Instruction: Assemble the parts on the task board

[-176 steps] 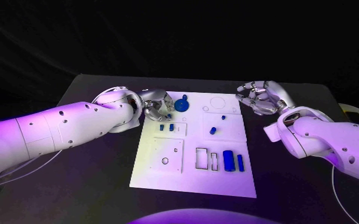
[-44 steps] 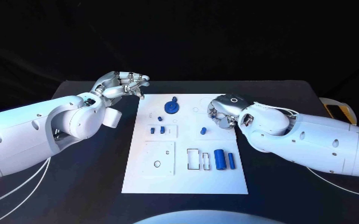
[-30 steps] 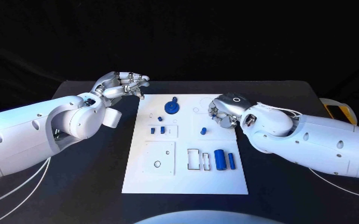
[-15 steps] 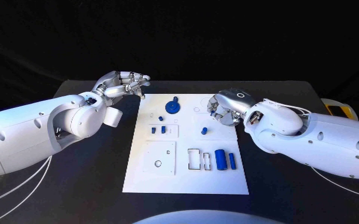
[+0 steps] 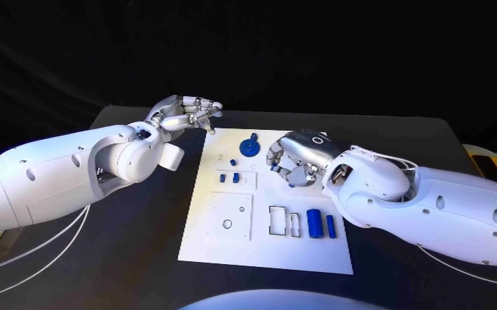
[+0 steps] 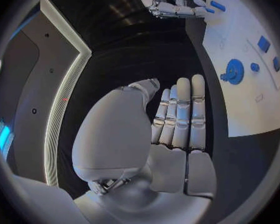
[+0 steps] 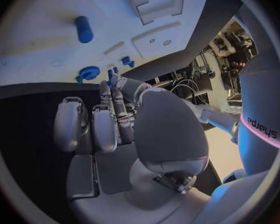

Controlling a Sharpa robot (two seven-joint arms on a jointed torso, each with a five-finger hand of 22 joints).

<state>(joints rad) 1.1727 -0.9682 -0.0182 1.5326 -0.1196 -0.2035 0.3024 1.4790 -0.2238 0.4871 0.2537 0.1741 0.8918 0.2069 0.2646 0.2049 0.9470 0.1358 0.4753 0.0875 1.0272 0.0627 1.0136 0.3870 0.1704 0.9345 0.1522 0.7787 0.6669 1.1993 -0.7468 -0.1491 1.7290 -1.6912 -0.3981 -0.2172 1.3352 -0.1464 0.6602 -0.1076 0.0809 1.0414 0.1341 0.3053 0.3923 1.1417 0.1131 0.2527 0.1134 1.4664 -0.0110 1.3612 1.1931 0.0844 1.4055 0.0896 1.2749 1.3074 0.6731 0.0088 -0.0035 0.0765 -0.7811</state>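
White task board [image 5: 207,249] lies flat in middle of black table [image 5: 124,267].

Left hand [image 5: 189,114] up by board's far left corner, over table, just off the board. Fingers curled in tog., nothing in them. In left wrist view, same hand [image 6: 177,114] w/ fingers side by side, touching no part.

Right hand [image 5: 293,158] well above middle of board, fingers bent down toward it. Cannot tell if fingers pinch a part or just hover; tips hidden in head view. In right wrist view, fingers [image 7: 93,122] curl close tog., tips near a small blue bit, too small to tell if held.

Parts on board:
- Blue gear [image 5: 250,146] w/ knob near far edge, just beside right hand. Seen also at [image 6: 232,70] and [image 7: 88,73].
- Two small blue pegs [image 5: 230,177] stand side by side on left part of board, near side of gear.
- Big blue cylinder [image 5: 314,223] lies on near right part of board, thin blue bar [image 5: 332,226] just beside it, not touching as far as can tell.
- Two open slots [image 5: 285,222] w/ dark outlines next to cylinder, on its left.
- Square plate w/ round hole [image 5: 240,209] on near left part.
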